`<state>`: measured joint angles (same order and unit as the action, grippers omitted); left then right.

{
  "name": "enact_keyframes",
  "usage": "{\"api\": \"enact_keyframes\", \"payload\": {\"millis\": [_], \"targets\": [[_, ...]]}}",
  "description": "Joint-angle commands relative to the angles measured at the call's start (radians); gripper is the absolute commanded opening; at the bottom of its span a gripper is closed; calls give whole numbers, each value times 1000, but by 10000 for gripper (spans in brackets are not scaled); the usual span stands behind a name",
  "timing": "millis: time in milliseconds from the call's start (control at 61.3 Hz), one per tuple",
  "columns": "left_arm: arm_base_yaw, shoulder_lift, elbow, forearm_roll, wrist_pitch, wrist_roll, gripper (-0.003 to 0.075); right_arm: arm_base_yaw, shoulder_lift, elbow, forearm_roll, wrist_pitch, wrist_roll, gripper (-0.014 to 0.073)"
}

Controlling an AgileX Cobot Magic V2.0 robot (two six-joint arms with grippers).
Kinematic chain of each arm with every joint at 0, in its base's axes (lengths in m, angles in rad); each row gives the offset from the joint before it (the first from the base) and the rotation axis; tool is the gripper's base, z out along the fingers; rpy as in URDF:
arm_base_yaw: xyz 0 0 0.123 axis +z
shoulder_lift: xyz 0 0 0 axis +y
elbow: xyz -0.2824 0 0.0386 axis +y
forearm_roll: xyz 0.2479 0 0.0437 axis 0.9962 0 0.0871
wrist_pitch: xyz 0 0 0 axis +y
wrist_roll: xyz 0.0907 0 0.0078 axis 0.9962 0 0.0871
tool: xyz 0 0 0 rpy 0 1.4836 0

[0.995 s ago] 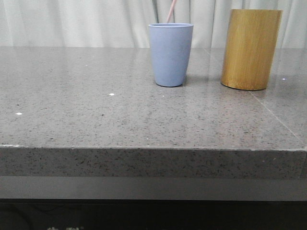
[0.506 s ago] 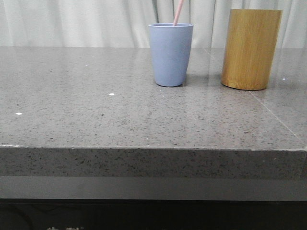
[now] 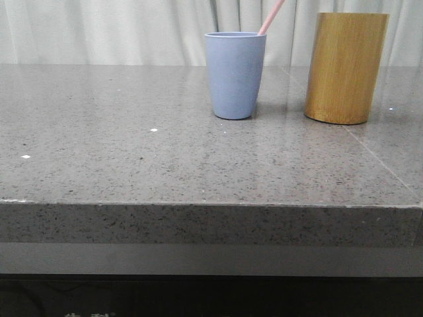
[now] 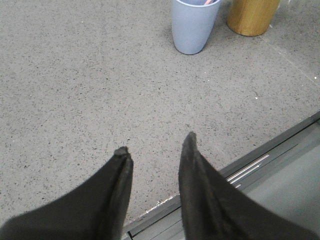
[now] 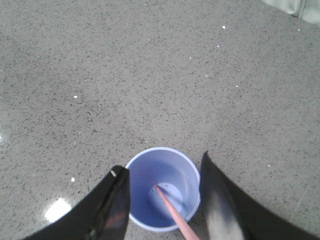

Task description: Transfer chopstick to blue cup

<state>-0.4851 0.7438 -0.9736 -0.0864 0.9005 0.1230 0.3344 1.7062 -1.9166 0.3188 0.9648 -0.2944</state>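
- Chopstick (image 3: pixel 271 17) stands in the blue cup (image 3: pixel 234 74), its lower tip on the cup floor and its shaft slanting up over the rim on the side of the bamboo holder (image 3: pixel 345 67); the upper end runs out of the front view, so what it meets above cannot be told.
- From the right wrist view the pink stick (image 5: pixel 174 212) runs from the middle of the cup's bottom out between the right gripper (image 5: pixel 165 172) fingers, which are spread on either side of the cup (image 5: pixel 162 187) with neither pad touching the stick. I judge the grasp let go.
- The lean looks like a plain result of length: the stick is longer than the cup is tall, so it rests against the rim, not upright.
- The right gripper hangs straight over the cup mouth, the natural place for a drop so the tip lands inside the rim.
- The left gripper (image 4: pixel 155 148) sits well apart over the near edge of the counter (image 4: pixel 75 90), fingers parted and holding nothing, out of the way of the cup (image 4: pixel 194 25) and holder (image 4: pixel 251 16).
- The transfer seems done; what remains, in my view, is lifting the right arm clear without knocking the leaning stick.
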Motion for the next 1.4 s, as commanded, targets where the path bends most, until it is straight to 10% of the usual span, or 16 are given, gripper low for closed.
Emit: {"api": "enact_keyframes", "payload": {"millis": [0, 359, 783, 1158, 1386], "targets": [[4, -1, -25, -11, -71, 0, 244, -8, -103, -44, -9, -14, 21, 361], [4, -1, -25, -11, -71, 0, 243, -24, -423, 189, -297, 77, 245, 361], [4, -1, -25, -12, -71, 0, 243, -196, -1005, 837, -302, -73, 317, 361], [4, -1, -25, -12, -77, 0, 243, -196, -1232, 1040, -302, -64, 317, 356], [4, -1, -25, -12, -77, 0, 161, -196, -1244, 1042, -302, -55, 317, 115]]}}
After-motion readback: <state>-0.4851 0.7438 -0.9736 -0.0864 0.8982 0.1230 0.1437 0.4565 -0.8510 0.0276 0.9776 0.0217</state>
